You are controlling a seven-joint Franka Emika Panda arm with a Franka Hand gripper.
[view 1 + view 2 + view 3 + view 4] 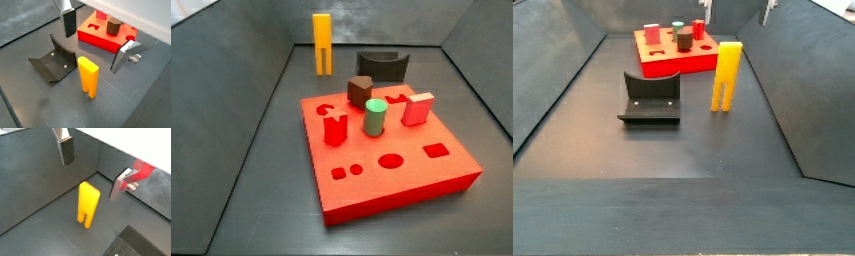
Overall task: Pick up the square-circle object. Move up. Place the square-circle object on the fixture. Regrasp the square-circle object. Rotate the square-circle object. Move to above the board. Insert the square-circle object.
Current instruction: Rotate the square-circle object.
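The square-circle object (87,77) (87,203) is a slim yellow bar standing upright on the dark floor, with a slot at its lower end. In the side views it (322,43) (726,76) stands beside the fixture (649,98) (381,66) (52,64), apart from it. The board (385,150) (673,50) (107,32) is a thick red slab with shaped holes and upright pegs. My gripper (97,40) (93,167) (735,12) hangs open above the yellow bar. Its fingers (69,22) are spread wide with nothing between them.
A green cylinder (376,117), a dark brown peg (361,90) and red pegs (417,108) stand on the board. Grey walls (800,70) enclose the floor on all sides. A corner of the fixture (143,245) shows near the yellow bar.
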